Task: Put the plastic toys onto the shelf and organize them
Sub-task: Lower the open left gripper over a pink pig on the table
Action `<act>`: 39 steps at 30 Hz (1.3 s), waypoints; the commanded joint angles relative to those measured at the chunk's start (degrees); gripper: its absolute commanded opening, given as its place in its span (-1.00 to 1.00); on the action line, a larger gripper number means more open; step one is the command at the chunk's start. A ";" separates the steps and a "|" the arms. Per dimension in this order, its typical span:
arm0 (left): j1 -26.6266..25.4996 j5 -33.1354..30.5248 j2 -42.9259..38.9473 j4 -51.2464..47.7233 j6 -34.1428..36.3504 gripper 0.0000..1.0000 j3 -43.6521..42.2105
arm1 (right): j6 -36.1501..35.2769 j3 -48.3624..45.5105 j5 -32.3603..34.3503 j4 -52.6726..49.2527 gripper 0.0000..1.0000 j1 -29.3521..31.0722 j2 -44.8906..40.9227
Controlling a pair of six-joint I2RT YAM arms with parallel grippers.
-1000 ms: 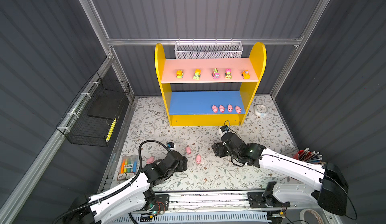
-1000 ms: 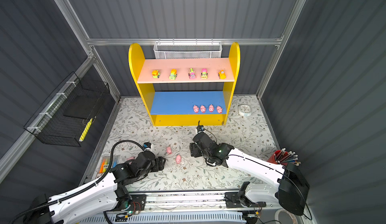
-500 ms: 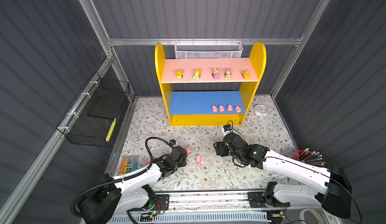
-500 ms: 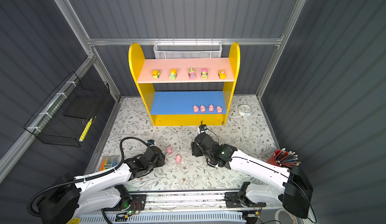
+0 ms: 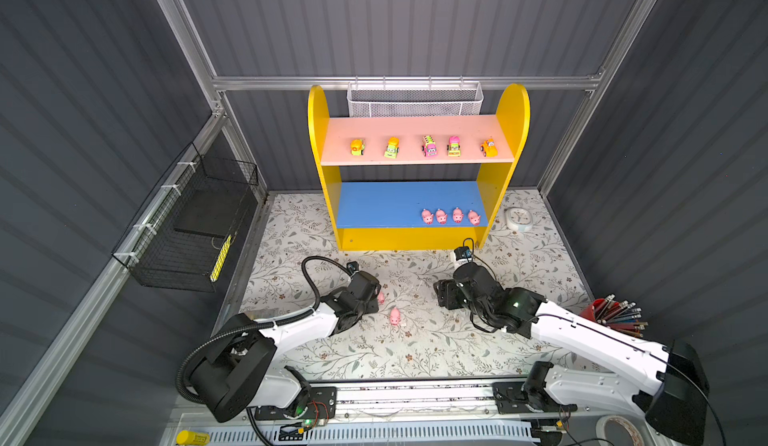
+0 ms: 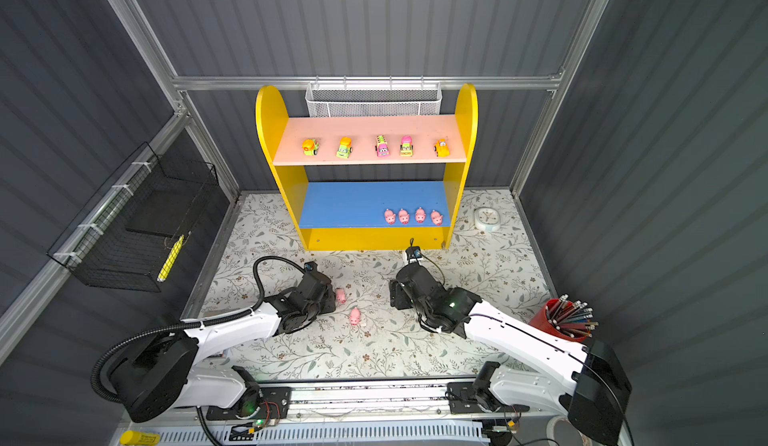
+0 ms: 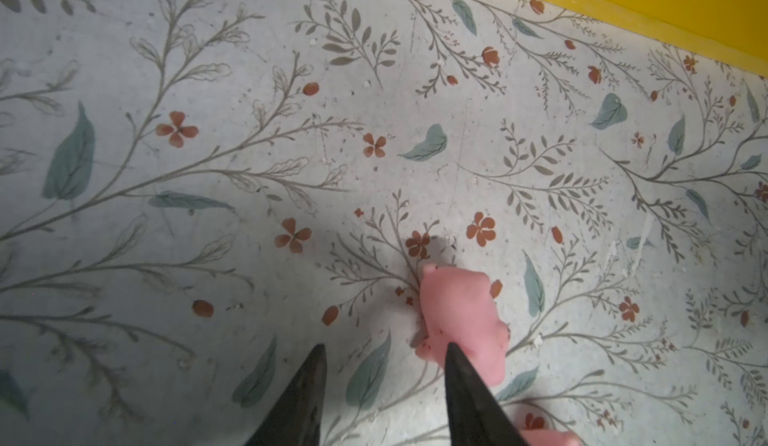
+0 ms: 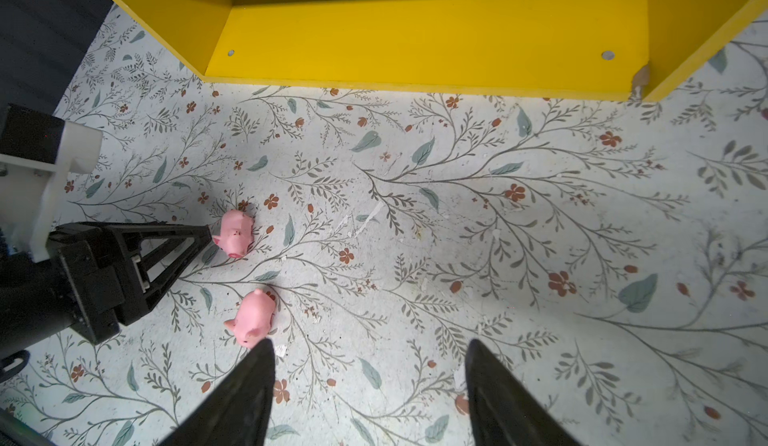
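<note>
The shelf [image 5: 318, 132] stands at the back, with several toy vehicles [image 5: 429, 146] in a row on its pink board and several pink pigs [image 5: 441, 216] at the right end of its blue board. Two more pigs lie on the floral floor. My left gripper [image 7: 384, 350] is down at one pig [image 5: 380, 297] [image 7: 461, 311]. Its jaws are narrowly open with only floor between them, and the pig rests against the outer side of one fingertip [image 7: 451, 350]. The other pig [image 5: 395, 316] [image 8: 253, 317] lies well away from my right gripper [image 8: 370, 348], which is high above the floor, open and holds nothing.
A round white clock [image 5: 518, 218] lies right of the shelf. A red cup of pencils [image 5: 598, 315] stands at the right wall. A black wire basket [image 5: 195, 232] hangs on the left wall, and a white mesh basket [image 5: 415, 101] hangs behind the shelf top.
My left gripper has moved forward to the pig nearer the shelf, and its jaws have narrowed. My right arm has barely shifted and stays open.
</note>
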 commanded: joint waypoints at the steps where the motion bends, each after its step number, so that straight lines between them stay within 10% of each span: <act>1: 0.41 1.78 1.47 0.15 1.54 -0.08 1.96 | -0.79 -0.91 -0.24 -0.39 0.44 -0.72 -0.75; 21: -1.60 4.85 9.07 -2.20 1.83 -0.14 11.02 | -2.09 -5.78 -4.32 0.40 0.46 -7.99 -5.98; 39: -7.81 -3.32 13.35 -8.76 -1.89 0.51 17.71 | -2.64 -8.00 -6.20 0.46 0.56 -10.04 -9.39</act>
